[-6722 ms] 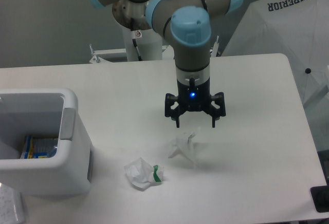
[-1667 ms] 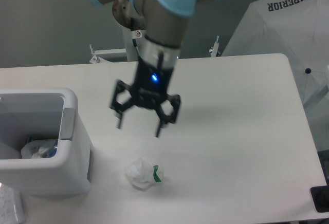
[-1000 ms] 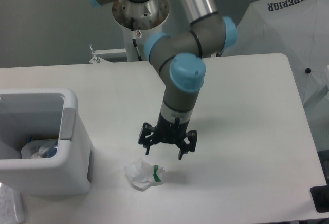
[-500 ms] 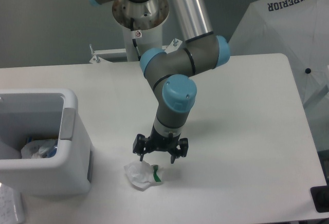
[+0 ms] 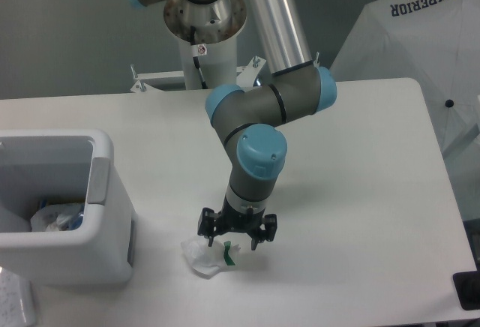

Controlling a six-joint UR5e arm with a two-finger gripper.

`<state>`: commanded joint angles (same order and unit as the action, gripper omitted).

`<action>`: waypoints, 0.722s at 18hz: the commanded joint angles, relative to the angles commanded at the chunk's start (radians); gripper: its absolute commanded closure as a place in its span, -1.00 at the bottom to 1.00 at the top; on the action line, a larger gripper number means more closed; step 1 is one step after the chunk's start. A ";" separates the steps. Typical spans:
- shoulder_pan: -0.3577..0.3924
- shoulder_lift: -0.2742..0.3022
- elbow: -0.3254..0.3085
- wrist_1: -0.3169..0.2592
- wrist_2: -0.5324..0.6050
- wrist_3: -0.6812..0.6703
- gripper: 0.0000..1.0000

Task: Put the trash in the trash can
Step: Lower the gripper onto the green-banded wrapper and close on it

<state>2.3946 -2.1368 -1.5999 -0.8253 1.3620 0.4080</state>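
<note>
tabletop trash can point(image 5: 101, 184) holding wad point(image 5: 56, 217)

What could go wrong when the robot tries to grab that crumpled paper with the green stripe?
The gripper is open and sits toward the right side of the wad, not over its middle. Closing there, the fingers might pinch only an edge, or push the light paper away across the table.

Then the wad must travel left over the thick rim of the trash can. With a weak hold, it could drop beside the bin.
</note>
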 joint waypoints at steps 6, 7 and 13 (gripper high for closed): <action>-0.002 -0.003 -0.015 0.000 0.049 0.000 -0.32; -0.002 -0.003 -0.015 0.000 0.048 0.000 -0.32; -0.003 -0.002 -0.015 0.000 0.045 -0.002 -0.27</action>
<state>2.3915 -2.1384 -1.6153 -0.8253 1.4067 0.4065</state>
